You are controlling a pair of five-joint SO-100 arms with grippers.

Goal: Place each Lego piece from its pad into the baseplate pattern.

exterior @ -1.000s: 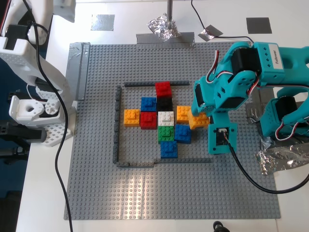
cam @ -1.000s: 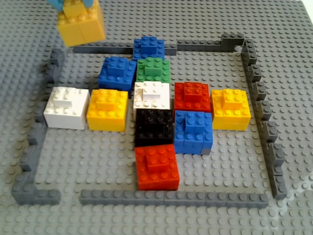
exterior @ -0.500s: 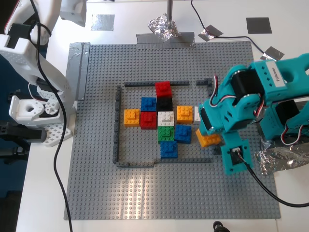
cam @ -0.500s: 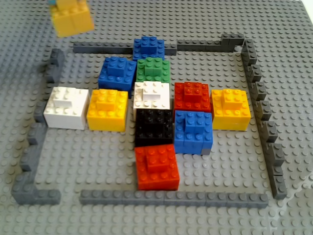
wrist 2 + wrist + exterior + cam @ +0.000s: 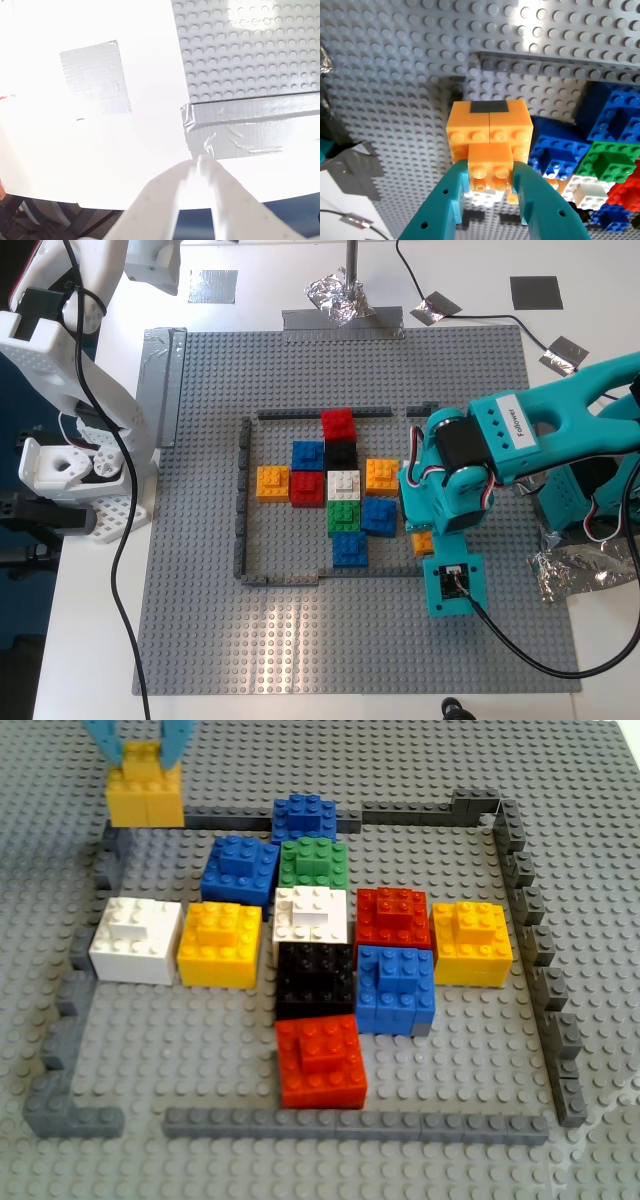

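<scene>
Grip: my first gripper [image 5: 490,187] has its teal jaws closed on the raised top stud block of the orange brick [image 5: 489,131], one jaw on each side.
Handling: a hard, light plastic piece, stiff enough to be squeezed firmly; its smooth walls could slip or twist, so I judge the small top block a fair but narrow hold, best kept square to the jaws.
Brick to gripper: the wide lower body hangs beyond the fingertips, with a dark patch on its far face; nothing else is between the jaws.
Brick in the scene: in the other view the orange brick [image 5: 146,790] is at the corner of the dark grey frame [image 5: 530,930], near the blue brick [image 5: 238,870]; I cannot tell whether it is seated on the studs or just above them.
From above: the teal arm covers most of the brick [image 5: 423,541], which shows just beside the brick cluster on the exterior view's right.
Baseplate: the grey studded baseplate [image 5: 300,640] carries the frame and cluster.
Other arm: my second gripper [image 5: 200,167] has its white jaws nearly together with nothing visible between them, over a taped plate edge beside a grey pad [image 5: 95,75].
Next: pressing straight down seems needed to lock the studs.
</scene>
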